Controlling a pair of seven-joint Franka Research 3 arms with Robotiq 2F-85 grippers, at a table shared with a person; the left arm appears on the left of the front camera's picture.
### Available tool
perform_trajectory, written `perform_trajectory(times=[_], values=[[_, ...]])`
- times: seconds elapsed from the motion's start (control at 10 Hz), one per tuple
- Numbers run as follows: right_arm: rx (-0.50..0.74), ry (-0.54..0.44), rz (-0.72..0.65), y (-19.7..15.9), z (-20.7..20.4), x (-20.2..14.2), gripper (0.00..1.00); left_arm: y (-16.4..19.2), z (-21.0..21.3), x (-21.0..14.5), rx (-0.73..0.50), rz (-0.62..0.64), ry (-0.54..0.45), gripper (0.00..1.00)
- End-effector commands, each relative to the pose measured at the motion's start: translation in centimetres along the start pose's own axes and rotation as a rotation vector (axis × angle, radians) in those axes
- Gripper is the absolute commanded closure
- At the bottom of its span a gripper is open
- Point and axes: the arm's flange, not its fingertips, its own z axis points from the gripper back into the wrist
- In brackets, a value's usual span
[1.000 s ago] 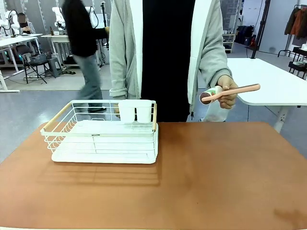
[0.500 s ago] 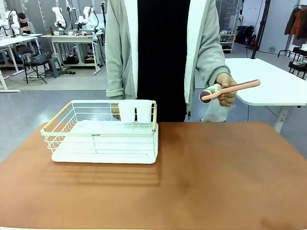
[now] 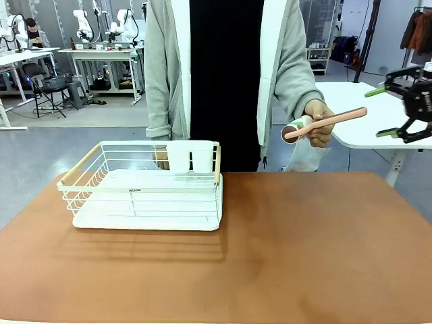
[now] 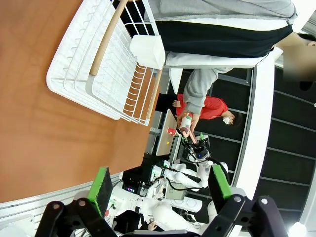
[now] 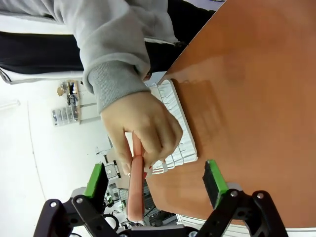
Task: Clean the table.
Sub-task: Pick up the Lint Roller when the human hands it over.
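The reddish-brown table [image 3: 304, 250] carries a white wire rack [image 3: 145, 185] at its left. At the far side a person's hand [image 3: 318, 128] holds out a pink-handled tool [image 3: 337, 121] with a round head, handle pointing right. My right gripper [image 3: 381, 113] hangs open just past the handle's tip, above the table's right end. In the right wrist view the pink handle [image 5: 136, 192] runs between the open right gripper's [image 5: 154, 182] fingers, untouched, with the hand [image 5: 143, 128] beyond. My left gripper [image 4: 160, 187] is open and holds nothing, above the table [image 4: 39, 123].
The rack [image 4: 98, 64] has wooden handles and a white cup holder [image 3: 192, 156] at its back. The person in a grey cardigan [image 3: 223, 74] stands at the far edge. A white-topped table [image 3: 378, 115] stands behind at right.
My right gripper has come into the front view from the right, open, up to the handle's tip. The hand keeps the tool nearly still. A passer-by behind has gone.
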Motion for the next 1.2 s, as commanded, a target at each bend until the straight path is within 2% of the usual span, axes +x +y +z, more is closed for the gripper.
perform_trajectory(times=[0.0,0.4,0.8,1.1], values=[[0.003,-0.012,0.001,0.5,-1.2,-1.0,0.00,-0.2,0.3,-0.1,-0.019,-0.010,-0.001,0.00],[0.010,-0.012,0.002,0.5,-3.3,-2.4,0.00,-0.2,0.3,-0.1,-0.019,-0.010,-0.001,0.00],[0.031,0.024,0.013,0.5,-3.2,-4.0,0.00,-0.2,0.3,-0.1,-0.019,-0.010,-0.001,0.00],[0.034,0.030,0.021,0.5,-3.1,-3.6,0.00,-0.2,0.3,-0.1,-0.019,-0.010,-0.001,0.00]])
